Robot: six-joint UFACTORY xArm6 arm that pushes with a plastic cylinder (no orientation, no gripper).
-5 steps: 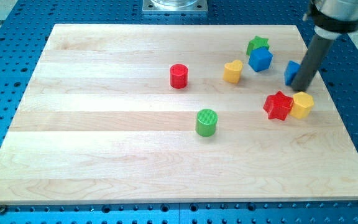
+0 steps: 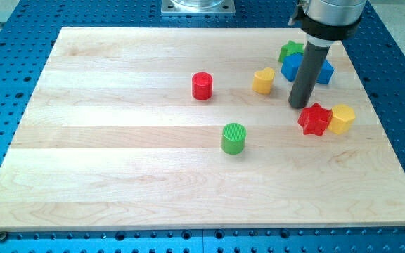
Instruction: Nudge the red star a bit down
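The red star (image 2: 315, 119) lies at the view's right side of the wooden board, touching a yellow block (image 2: 342, 118) on its right. My tip (image 2: 299, 105) rests on the board just above and to the left of the red star, close to it. The rod rises toward the view's top and hides part of a blue cube (image 2: 292, 68) and part of another blue block (image 2: 325, 72).
A green star (image 2: 289, 50) sits above the blue cube. A yellow heart (image 2: 263, 80) lies left of the rod. A red cylinder (image 2: 202, 86) and a green cylinder (image 2: 234, 138) stand near the middle. The board's right edge (image 2: 385, 133) is near the yellow block.
My tip has moved to the view's left, from above the yellow block to just above-left of the red star. The blue block right of the rod has moved up and a bit left; the other blocks have not visibly moved.
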